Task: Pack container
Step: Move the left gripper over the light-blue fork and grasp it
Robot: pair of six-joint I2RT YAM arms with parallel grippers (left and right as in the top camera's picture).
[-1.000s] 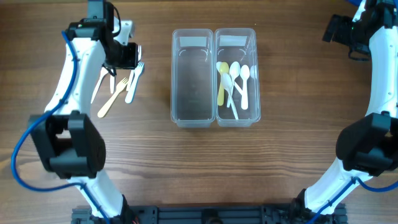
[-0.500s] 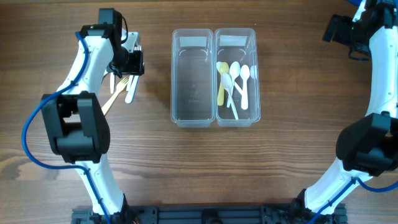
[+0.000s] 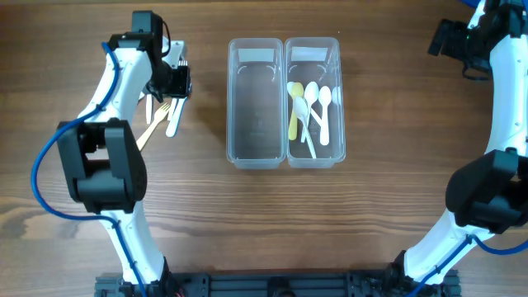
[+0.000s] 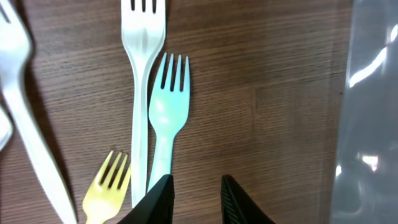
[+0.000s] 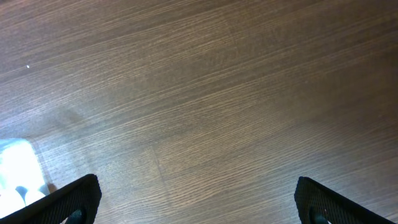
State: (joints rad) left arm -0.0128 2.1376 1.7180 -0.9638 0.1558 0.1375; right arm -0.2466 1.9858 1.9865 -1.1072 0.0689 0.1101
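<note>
Left hand (image 4: 196, 184) barely ajar, empty, beside pale blue fork (image 4: 168, 112); right hand (image 5: 199, 196) wide apart.

Clear two-compartment container (image 3: 257, 162) sits near the table's (image 3: 379, 214) far edge, spoons (image 3: 312, 99) in its right compartment; plastic forks (image 4: 169, 109) lie flat to its left.

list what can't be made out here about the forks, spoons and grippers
- Left wrist view: handle of the blue fork passes behind the left gripper; contact unclear.
- Left wrist view: yellow fork cut off by the bottom edge.
- Overhead: spoons overlap, too small to count.
- Right wrist view: right gripper mostly cut off by the bottom edge.
</note>
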